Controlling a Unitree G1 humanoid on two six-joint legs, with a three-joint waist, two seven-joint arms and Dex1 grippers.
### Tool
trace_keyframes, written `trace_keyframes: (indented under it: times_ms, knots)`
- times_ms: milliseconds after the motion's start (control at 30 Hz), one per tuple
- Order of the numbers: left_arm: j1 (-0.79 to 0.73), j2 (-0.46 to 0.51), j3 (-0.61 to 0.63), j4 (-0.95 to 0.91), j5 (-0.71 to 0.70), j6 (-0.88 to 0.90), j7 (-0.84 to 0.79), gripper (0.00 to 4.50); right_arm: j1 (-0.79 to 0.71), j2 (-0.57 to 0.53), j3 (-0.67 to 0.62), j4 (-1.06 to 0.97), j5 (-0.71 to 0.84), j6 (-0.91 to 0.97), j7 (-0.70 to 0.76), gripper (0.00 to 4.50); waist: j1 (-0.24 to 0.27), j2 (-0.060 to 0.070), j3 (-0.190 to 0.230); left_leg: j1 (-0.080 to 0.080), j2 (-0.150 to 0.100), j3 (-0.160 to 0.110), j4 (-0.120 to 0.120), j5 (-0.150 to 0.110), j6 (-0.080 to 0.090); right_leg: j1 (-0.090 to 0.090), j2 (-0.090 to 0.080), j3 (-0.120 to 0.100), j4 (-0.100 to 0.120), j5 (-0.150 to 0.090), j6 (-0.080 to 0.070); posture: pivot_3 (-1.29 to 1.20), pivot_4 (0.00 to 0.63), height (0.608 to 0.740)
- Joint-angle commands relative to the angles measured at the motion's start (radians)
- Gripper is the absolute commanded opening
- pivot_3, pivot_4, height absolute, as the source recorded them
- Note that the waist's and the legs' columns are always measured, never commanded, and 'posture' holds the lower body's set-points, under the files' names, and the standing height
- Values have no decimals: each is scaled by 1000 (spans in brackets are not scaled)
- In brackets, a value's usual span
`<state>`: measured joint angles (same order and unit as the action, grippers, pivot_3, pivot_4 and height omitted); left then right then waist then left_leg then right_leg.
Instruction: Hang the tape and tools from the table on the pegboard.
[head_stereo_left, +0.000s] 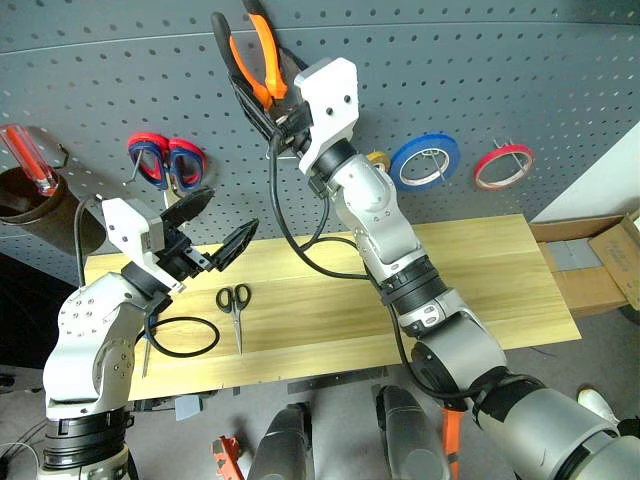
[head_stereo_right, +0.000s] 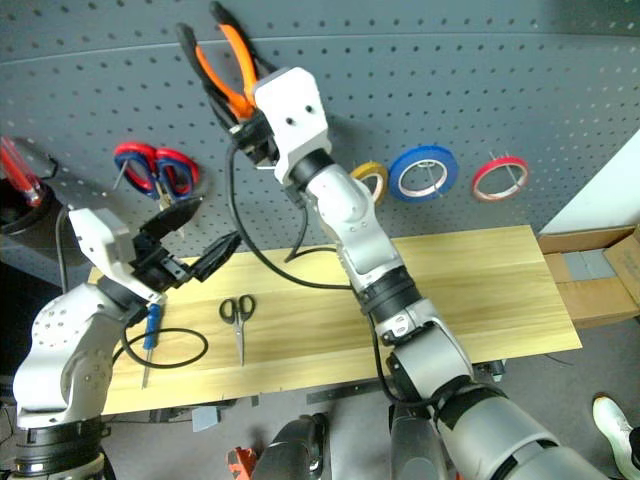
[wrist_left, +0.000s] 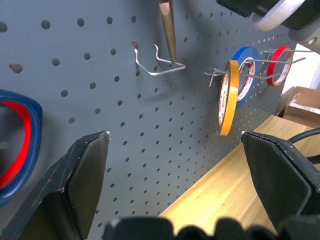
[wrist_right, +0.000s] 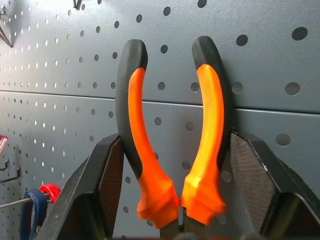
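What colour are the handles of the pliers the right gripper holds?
Orange with black edging on the pliers, clearest in the right wrist view.

Bare pegboard (head_stereo_left: 480, 70) beside pliers (head_stereo_left: 262, 60); tape rings (head_stereo_left: 424, 161) crowd lower hooks.

Right gripper (head_stereo_left: 262, 105) clamps the orange-handled pliers (head_stereo_left: 250, 55) against the pegboard (head_stereo_left: 500, 70), top centre. Left gripper (head_stereo_left: 215, 230) hangs open, lower left, above the table (head_stereo_left: 480, 270).

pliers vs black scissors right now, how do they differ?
The pliers are up against the pegboard, gripped by the right gripper; the black scissors lie flat on the table, untouched. The pliers have orange-and-black handles pointing up; the scissors' handles are plain black loops. Both are small hand tools.
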<state>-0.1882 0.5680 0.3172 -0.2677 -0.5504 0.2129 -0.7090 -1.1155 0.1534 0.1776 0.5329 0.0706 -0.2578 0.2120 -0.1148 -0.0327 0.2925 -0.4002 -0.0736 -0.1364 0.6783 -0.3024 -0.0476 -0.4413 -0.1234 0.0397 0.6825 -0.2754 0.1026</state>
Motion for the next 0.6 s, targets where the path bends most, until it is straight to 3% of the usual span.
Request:
trace_keyframes:
  times_ms: [33,267,600]
  knots:
    - [-11,-2,5,-8,7,-33,1,4500,36,49,3,-13,-33,-68,-38,2661,0,0,0,0,0,0,0,0,0,0,0,0,0,0,0,14,239,740]
    - [-25,-10,1,7,23,-50,6,4500,78,45,18,9,-97,-149,-108,2661,1,-1,-1,0,0,0,0,0,0,0,0,0,0,0,0,13,239,740]
    - [-42,-17,-8,25,34,-64,5,4500,96,38,32,8,-124,-122,-128,2661,1,-1,-1,0,0,0,0,0,0,0,0,0,0,0,0,7,239,740]
